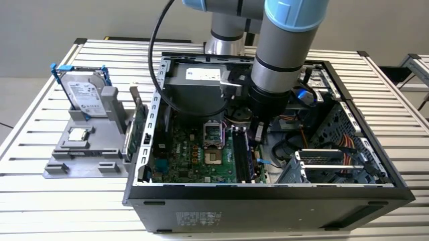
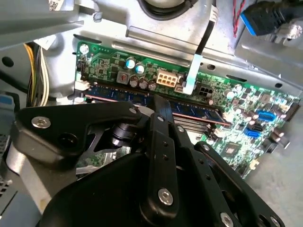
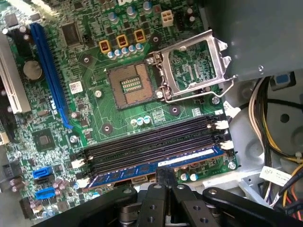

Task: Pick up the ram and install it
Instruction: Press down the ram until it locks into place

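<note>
Gripping: the gripper [image 3: 164, 174] is closed on the top edge of the ram [image 3: 142, 171], fingers pinched together at mid-length.
Ram location: seated lengthwise in the outermost memory slot, at 6 o'clock from the CPU socket [image 3: 128, 85] in the first wrist view.
Adjacent slots [image 3: 151, 142]: black, unpopulated.
Host: motherboard [image 1: 194, 155] inside the open computer case [image 1: 268, 201].
Table: hard drive [image 1: 87, 98] upright in a grey fixture [image 1: 80, 155], at 9 o'clock from the case.

The bench [image 1: 60, 201] is ribbed, pale metal with a dull sheen; the computer case [image 1: 268, 208] looks matt black painted metal; the motherboard [image 3: 94, 109] is glossy green; the gripper [image 3: 163, 187] is smooth black plastic or metal, semi-matt; the ram [image 3: 151, 169] is a glossy blue board.
</note>
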Robot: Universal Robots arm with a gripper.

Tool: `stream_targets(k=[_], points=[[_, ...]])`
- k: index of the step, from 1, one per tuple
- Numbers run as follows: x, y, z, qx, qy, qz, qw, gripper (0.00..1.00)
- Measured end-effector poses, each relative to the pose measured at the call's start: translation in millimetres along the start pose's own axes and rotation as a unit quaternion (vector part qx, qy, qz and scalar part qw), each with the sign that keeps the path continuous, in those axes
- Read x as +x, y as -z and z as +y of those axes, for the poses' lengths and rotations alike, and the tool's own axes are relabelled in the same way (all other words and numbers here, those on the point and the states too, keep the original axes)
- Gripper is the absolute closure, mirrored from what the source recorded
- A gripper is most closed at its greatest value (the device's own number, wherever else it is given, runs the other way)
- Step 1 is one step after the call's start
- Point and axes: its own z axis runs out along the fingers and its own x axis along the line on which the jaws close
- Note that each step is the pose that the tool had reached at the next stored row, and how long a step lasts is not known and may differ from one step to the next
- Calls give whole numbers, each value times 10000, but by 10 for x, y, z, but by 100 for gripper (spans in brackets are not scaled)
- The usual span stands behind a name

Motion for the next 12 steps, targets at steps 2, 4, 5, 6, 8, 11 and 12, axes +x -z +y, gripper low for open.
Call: stream_targets(k=[2,4,5,6,8,11,12], points=[[0,0,1,1,123,-3,9999,100],[0,-1,2,-9,230,-3,9997,100],[0,0,3,-17,280,-1,9996,100],[0,0,2,-25,338,0,9994,100],[1,1,4,-43,433,4,9991,100],[1,0,4,-48,642,3,9979,100],[1,-1,4,-46,722,1,9974,100]])
